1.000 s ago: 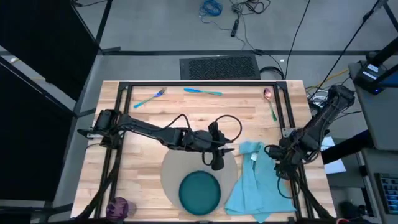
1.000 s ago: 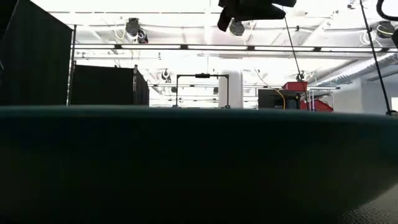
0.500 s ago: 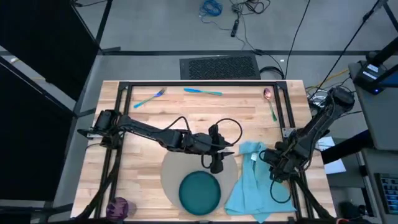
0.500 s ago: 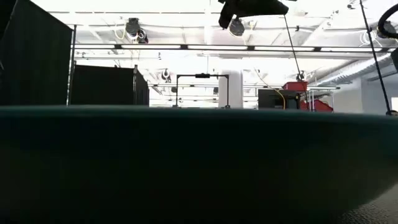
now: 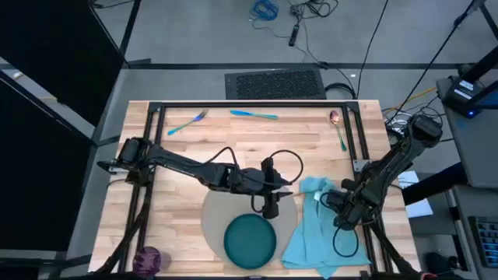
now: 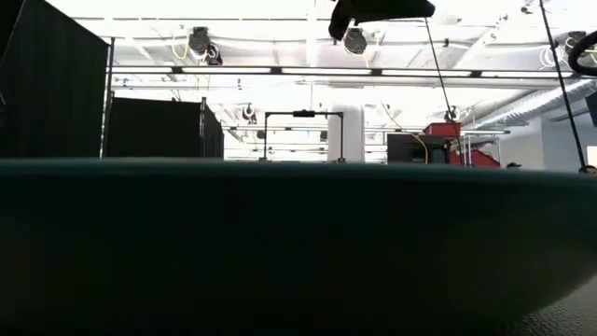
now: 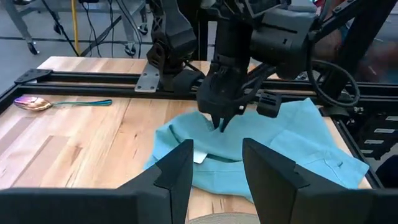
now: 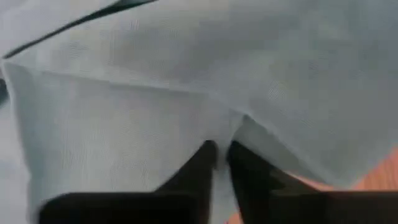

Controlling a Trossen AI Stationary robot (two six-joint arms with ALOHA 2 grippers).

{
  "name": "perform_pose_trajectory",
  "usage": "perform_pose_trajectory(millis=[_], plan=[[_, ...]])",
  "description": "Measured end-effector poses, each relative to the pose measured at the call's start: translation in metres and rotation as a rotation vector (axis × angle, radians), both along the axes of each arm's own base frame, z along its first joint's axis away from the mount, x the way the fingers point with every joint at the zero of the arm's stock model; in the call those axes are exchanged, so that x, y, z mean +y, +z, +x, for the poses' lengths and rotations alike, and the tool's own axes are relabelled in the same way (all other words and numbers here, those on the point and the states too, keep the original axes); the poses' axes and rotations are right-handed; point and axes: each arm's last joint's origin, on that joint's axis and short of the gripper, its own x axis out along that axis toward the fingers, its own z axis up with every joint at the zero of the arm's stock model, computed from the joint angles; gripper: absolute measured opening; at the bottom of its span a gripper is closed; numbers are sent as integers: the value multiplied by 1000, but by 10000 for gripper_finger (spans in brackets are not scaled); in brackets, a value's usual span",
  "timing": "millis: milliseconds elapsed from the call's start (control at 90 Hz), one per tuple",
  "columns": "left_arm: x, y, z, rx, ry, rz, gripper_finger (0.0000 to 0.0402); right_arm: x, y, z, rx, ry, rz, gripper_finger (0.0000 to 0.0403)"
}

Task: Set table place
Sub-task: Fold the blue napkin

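A dark teal plate [image 5: 250, 238] rests on a round grey mat [image 5: 214, 211] near the table's front edge. It fills the lower half of the low view [image 6: 298, 243]. A light blue napkin [image 5: 320, 233] lies crumpled flat to the mat's right. My right gripper [image 5: 324, 199] is down on the napkin's far part, shut on the cloth [image 8: 155, 112]. Open and holding nothing, my left gripper [image 5: 270, 205] hovers over the mat's far right edge; its wrist view shows the fingers [image 7: 217, 171] apart, facing the napkin [image 7: 273, 149]. My right gripper pinches a small raised fold of the napkin [image 8: 239, 124] between its two fingertips [image 7: 221, 123], in the cloth's far part. The fingers come from above, pointing down. The rest of the napkin lies slack on the table.
A blue-handled fork [image 5: 187, 122], a knife [image 5: 254, 114] and a spoon [image 5: 338, 128] lie along the table's far edge. A small purple cup [image 5: 148, 259] stands at the near left corner. Black frame rails [image 5: 249, 103] run around the tabletop.
My right gripper has moved toward the table's left and a little toward the near edge, going down onto the far part of the napkin.
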Motion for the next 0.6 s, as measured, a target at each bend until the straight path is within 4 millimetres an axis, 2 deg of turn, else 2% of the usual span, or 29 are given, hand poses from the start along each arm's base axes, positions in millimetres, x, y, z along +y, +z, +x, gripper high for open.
perform_pose_trajectory(millis=[144, 267, 389, 600], plan=[[-2, 0, 0, 0, -5, 0, 123, -2, 3, 2, 1, -10, -4, 1], [-4, 0, -1, 0, -9, 0, 123, -4, 20, 6, 21, -7, -41, 0], [-5, 0, -1, 0, -12, 0, 123, -4, 52, 12, 12, 9, -127, 0], [-5, 0, -1, 0, -13, 1, 123, -6, 125, 20, -83, 23, -248, 0]])
